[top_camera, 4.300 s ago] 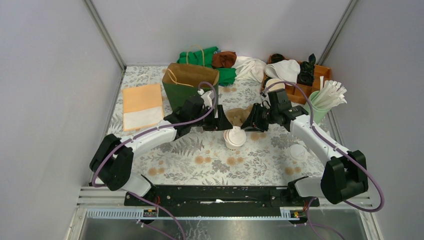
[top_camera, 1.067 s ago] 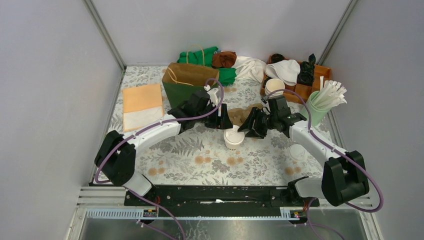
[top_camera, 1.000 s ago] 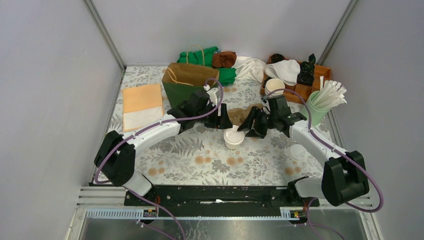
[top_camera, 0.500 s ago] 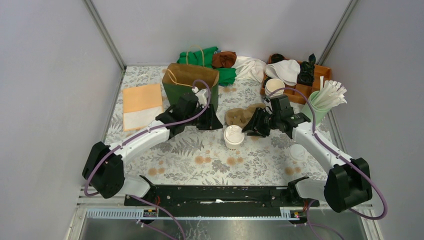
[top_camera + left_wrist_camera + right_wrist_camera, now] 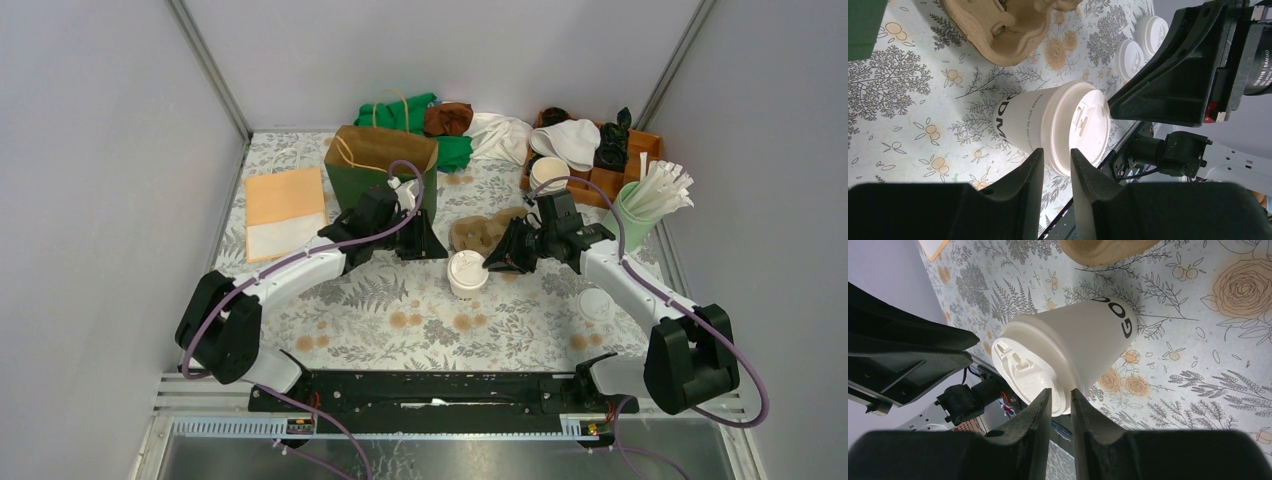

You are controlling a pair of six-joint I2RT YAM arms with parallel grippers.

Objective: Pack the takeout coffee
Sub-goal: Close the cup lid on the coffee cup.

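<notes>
The takeout coffee [image 5: 466, 272], a white paper cup with a white lid, stands upright on the floral cloth between my two grippers. My left gripper [image 5: 438, 252] sits just up-left of it and a little apart from it. In the left wrist view its jaws [image 5: 1057, 151] stand a narrow gap apart with nothing between them, the cup [image 5: 1053, 125] just beyond the tips. My right gripper [image 5: 490, 263] is at the cup's right side. Its jaws [image 5: 1060, 390] are also narrow, and the rim of the lid [image 5: 1023, 370] shows in the gap; I cannot tell whether they touch it.
A brown pulp cup carrier [image 5: 482, 232] lies just behind the cup. A green paper bag [image 5: 380, 170] stands open at back left, beside an orange and white napkin [image 5: 285, 210]. Loose lids [image 5: 597, 303] lie at right. A wooden tray [image 5: 610, 165], a lidless cup [image 5: 548, 172] and straws [image 5: 655, 195] are at back right.
My left gripper has drawn back to the left, away from the cup. Both grippers' jaws have narrowed. The cup has stayed where it was.
</notes>
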